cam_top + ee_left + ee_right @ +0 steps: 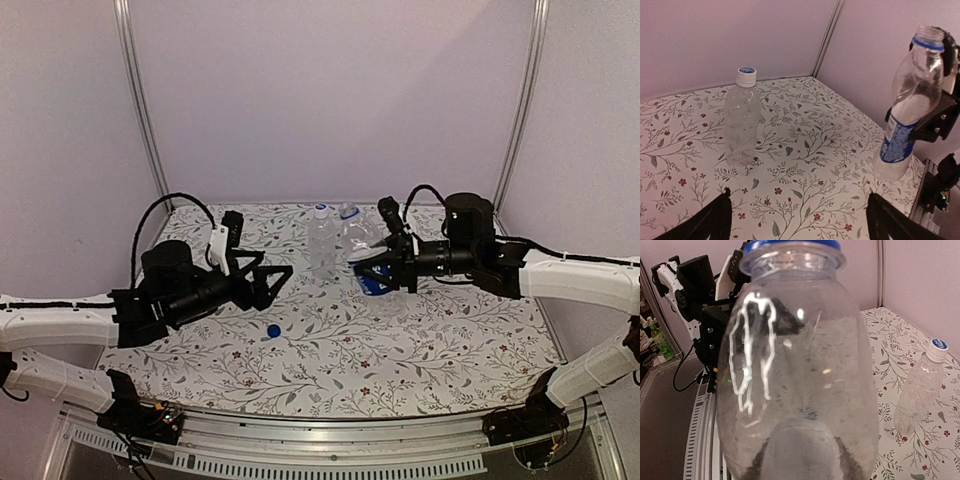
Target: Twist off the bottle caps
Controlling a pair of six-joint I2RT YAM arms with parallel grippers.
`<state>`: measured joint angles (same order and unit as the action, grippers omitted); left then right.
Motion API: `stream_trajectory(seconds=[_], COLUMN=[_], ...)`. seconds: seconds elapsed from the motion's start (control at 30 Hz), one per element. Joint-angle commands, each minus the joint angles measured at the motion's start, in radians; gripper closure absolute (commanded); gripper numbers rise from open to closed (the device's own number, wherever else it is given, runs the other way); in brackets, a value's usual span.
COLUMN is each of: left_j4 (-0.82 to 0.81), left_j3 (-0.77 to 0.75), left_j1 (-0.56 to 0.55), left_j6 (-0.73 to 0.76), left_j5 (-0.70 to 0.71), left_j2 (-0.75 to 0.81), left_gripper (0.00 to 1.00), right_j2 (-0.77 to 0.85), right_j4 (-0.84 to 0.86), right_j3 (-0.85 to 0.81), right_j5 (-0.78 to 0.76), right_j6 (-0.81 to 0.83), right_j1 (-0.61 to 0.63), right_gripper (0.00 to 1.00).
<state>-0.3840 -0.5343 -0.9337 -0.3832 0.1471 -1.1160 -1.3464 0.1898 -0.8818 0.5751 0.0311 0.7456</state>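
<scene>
The big table [450, 340] has a cloth with leaves and little red flowers on it. Pale walls [330, 100] stand round it.

The left arm [60, 325] reaches in from one side. The right arm [585, 280] reaches in from the other.

The left gripper [280, 286] is wide open and holds nothing. The right gripper [368, 262] is squeezed tight on the labelled bottle [352, 232]. This bottle is tilted and its mouth is open, with a blue ring round the neck.

The plain bottle [320, 250] stands up straight on the table, just beside the labelled bottle and between the two grippers. The white cap [320, 211] with a blue top sits on it.

The blue cap [273, 331] lies on the cloth, near the left gripper, on the side closer to the arm bases. Only the top camera shows it.

The left wrist camera shows bare cloth from its fingers to the plain bottle.

In the right wrist camera the labelled bottle fills most of the picture. It hides most of that gripper's own fingers. Part of the left arm shows behind it, and the plain bottle stands at the right.
</scene>
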Motion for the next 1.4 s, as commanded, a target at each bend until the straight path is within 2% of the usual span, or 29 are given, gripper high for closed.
stream_trajectory(seconds=[0.0, 0.17, 0.43, 0.53, 0.7, 0.8, 1.03, 1.37], left_j4=[0.011, 0.018, 0.039, 0.041, 0.043, 0.031, 0.033, 0.033], left_j3=[-0.073, -0.167, -0.321, -0.357, -0.38, -0.375, -0.373, -0.374], left_j1=[-0.005, -0.004, -0.005, -0.004, -0.004, -0.004, -0.004, -0.003], left_j6=[0.063, 0.05, 0.044, 0.026, 0.028, 0.036, 0.044, 0.058], left_j5=[-0.228, -0.378, -0.487, -0.522, -0.549, -0.561, -0.583, -0.581], left_j2=[0.081, 0.079, -0.05, -0.097, -0.135, -0.141, -0.161, -0.146], left_gripper=[0.07, 0.06, 0.06, 0.1, 0.25, 0.38, 0.55, 0.9], right_j2=[-0.036, -0.071, -0.132, -0.146, -0.149, -0.15, -0.153, -0.154], right_j4=[-0.014, -0.016, 0.009, 0.017, 0.022, 0.023, 0.023, 0.022], right_j3=[-0.028, -0.056, -0.1, -0.107, -0.104, -0.101, -0.097, -0.084], right_j5=[0.142, 0.208, 0.232, 0.234, 0.231, 0.232, 0.224, 0.205], right_j6=[0.043, 0.073, 0.068, 0.066, 0.066, 0.066, 0.067, 0.064], right_j1=[0.026, 0.068, 0.12, 0.129, 0.133, 0.135, 0.135, 0.136], right_gripper=[0.65, 0.64, 0.64, 0.64, 0.64, 0.64, 0.64, 0.64])
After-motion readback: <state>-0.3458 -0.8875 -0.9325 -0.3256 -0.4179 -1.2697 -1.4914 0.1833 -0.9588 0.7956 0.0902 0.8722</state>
